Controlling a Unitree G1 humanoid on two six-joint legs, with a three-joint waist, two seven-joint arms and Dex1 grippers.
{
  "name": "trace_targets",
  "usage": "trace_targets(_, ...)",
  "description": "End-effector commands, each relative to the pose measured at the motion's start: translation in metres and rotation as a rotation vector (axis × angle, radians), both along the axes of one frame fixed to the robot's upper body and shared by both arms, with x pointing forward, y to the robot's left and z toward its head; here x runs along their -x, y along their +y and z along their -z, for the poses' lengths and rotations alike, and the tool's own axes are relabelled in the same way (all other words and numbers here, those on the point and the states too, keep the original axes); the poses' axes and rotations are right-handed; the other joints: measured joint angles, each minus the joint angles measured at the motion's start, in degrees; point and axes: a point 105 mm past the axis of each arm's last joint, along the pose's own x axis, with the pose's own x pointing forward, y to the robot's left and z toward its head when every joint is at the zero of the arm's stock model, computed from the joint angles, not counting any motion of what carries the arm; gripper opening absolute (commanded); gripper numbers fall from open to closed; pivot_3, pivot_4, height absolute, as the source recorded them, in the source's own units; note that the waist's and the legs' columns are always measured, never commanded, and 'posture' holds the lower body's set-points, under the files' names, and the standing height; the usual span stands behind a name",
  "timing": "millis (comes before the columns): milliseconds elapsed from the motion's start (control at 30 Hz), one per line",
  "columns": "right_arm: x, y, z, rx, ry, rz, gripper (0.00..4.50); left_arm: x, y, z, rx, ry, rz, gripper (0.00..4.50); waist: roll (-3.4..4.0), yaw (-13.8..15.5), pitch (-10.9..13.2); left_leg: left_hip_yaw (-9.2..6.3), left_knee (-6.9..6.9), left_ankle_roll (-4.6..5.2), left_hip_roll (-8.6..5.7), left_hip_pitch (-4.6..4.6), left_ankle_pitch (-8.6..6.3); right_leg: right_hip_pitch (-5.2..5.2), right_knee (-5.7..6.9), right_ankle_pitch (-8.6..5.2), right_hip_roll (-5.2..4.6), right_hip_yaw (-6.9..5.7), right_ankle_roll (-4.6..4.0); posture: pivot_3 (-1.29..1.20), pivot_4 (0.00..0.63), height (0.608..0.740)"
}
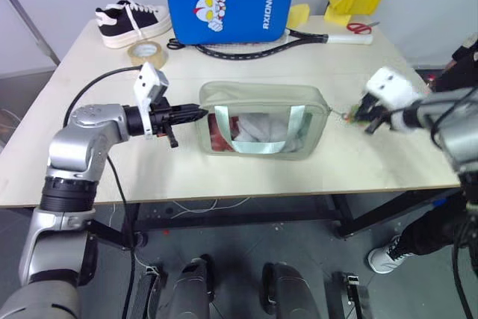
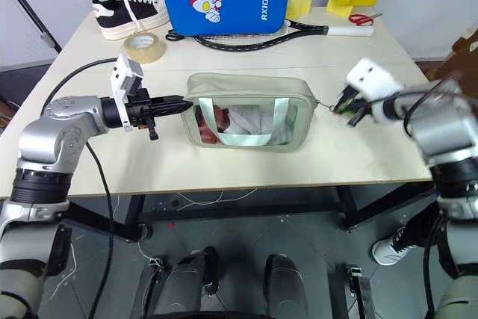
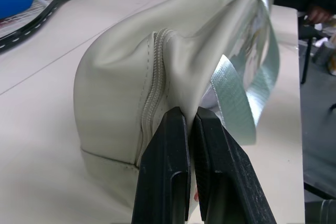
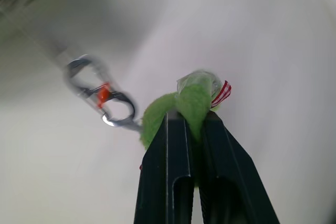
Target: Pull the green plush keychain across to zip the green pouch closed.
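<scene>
My right gripper (image 4: 190, 129) is clamped on the green plush keychain (image 4: 185, 107): fuzzy lime tuft bulging past the fingertips, a red-and-white striped bit at its side. A silver clasp (image 4: 101, 94) with an orange spot hangs just beyond the plush, toward the pouch.

My left gripper (image 3: 190, 124) pinches the near end of the green pouch (image 1: 263, 119), fingers closed on the fabric right beside the zipper seam (image 3: 152, 98).

Pouch lies between my two grippers, long axis running from one to the other. Pale sage, soft, rectangular, clear front window, light green strap handles (image 1: 297, 126).

Beyond the pouch: blue padded case (image 1: 228, 4), tape roll (image 1: 147, 53), black-and-white sneaker (image 1: 133, 22).
</scene>
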Motion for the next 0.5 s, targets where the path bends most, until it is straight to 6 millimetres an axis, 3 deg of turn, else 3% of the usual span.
trace_targets(33, 0.013, 0.039, 0.027, -0.040, 0.052, -0.098, 0.03, 0.001, 0.015, -0.015, 0.018, -0.048, -0.065, 0.00, 0.00, 0.11, -0.01, -0.02, 0.01, 0.00, 0.01, 0.05, 0.00, 0.07, 0.00, 0.00, 0.01, 0.00, -0.01, 0.00, 0.150, 0.723)
trace_targets(167, 0.020, 0.047, 0.064, -0.004, 0.118, -0.095, 0.03, 0.003, 0.013, -0.016, 0.029, -0.050, -0.066, 0.00, -0.03, 0.56, -0.03, -0.03, 0.09, -0.01, -0.01, 0.00, -0.02, 0.13, -0.08, -0.12, -0.03, -0.03, -0.20, 0.00, 0.150, 0.723)
trace_targets(267, 0.011, 0.039, 0.061, -0.013, 0.093, -0.049, 0.03, 0.005, 0.011, -0.017, 0.034, -0.054, -0.059, 0.00, -0.05, 0.52, -0.04, -0.06, 0.14, -0.15, -0.01, 0.07, -0.11, 0.33, -0.21, -0.12, -0.03, -0.08, -0.23, 0.00, 0.150, 0.723)
trace_targets(367, 0.001, 0.030, 0.049, -0.016, 0.056, -0.009, 1.01, 0.005, 0.009, -0.018, 0.038, -0.058, -0.056, 0.00, -0.05, 0.51, -0.04, -0.08, 0.13, -0.15, -0.01, 0.09, -0.11, 0.34, -0.22, -0.12, -0.03, -0.09, -0.24, 0.00, 0.150, 0.723)
trace_targets(500, -0.009, 0.020, 0.026, -0.055, 0.005, 0.045, 2.98, 0.010, 0.006, -0.021, 0.043, -0.064, -0.039, 0.00, -0.05, 0.51, -0.04, -0.07, 0.12, -0.15, -0.01, 0.03, -0.11, 0.29, -0.22, -0.12, -0.03, -0.09, -0.23, 0.00, 0.150, 0.723)
